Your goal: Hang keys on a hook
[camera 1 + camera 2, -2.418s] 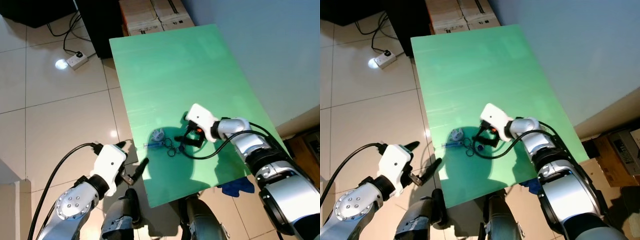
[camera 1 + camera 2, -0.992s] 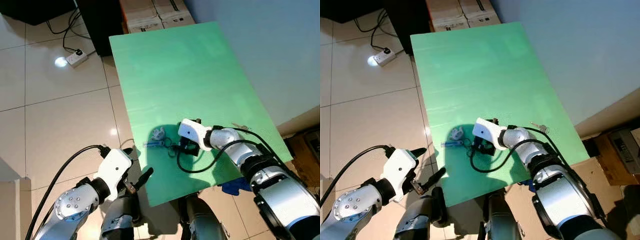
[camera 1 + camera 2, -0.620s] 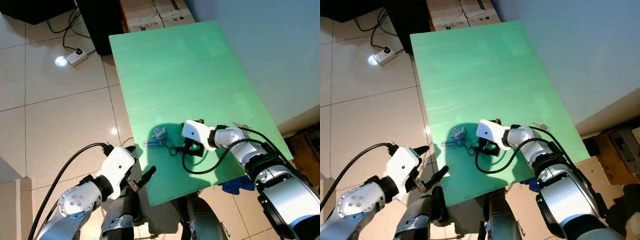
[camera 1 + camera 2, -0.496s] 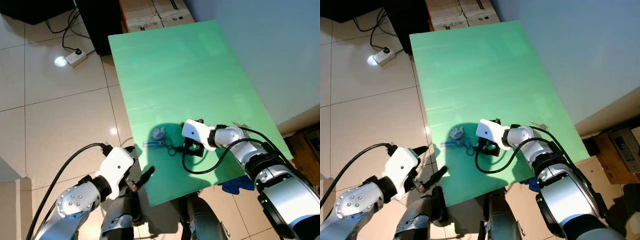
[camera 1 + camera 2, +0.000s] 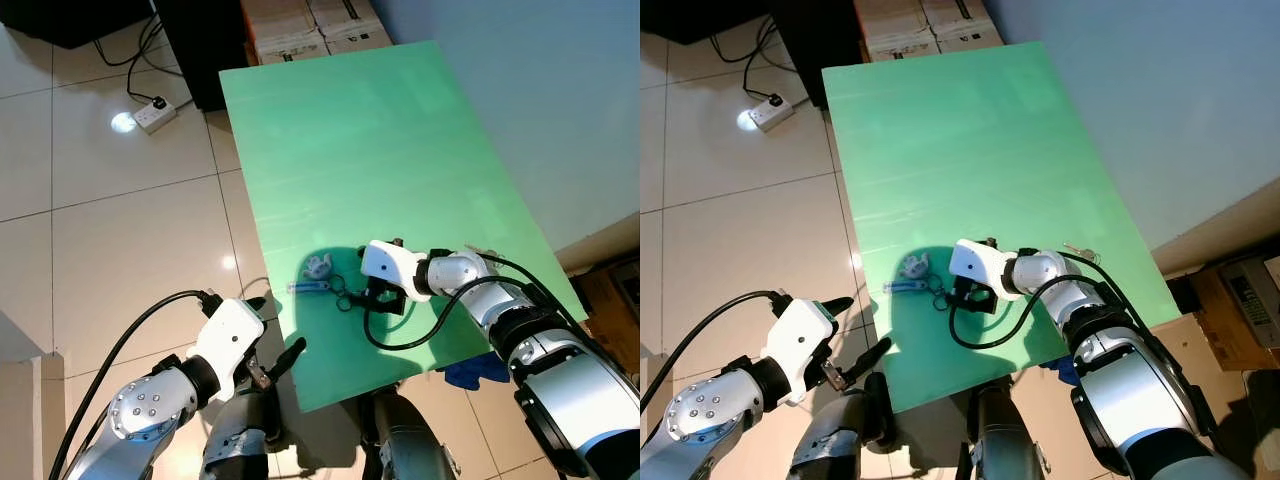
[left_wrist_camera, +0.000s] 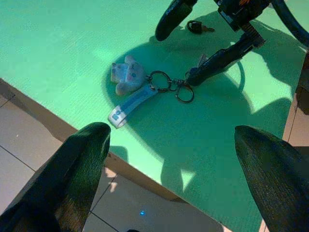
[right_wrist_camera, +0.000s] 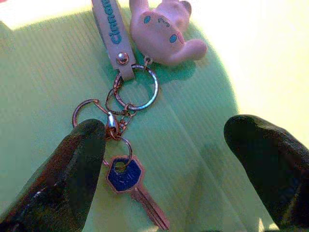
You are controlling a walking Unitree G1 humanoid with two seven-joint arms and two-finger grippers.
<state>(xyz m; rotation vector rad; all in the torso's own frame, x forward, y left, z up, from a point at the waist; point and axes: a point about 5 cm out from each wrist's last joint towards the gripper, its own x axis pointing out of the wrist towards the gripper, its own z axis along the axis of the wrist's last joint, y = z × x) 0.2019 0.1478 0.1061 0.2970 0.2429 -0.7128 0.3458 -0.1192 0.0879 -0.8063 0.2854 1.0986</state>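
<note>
Right wrist view shows the keys (image 7: 126, 145) lying flat on the green table (image 7: 203, 159): linked rings, a blue-headed key, a strap with lettering cut off at the frame edge, and a small plush charm (image 7: 164, 31) partly cropped. The right gripper (image 7: 178, 159) hangs low over them, fingers (image 7: 77, 169) spread apart, one tip just beside the rings; whether it touches them is unclear. In the head views the right arm reaches in from the right, its body hiding the key itself. The left gripper (image 5: 270, 360) hovers off the table's near left edge, fingers apart and empty. A second small key (image 5: 1080, 252) lies near the table's right edge.
</note>
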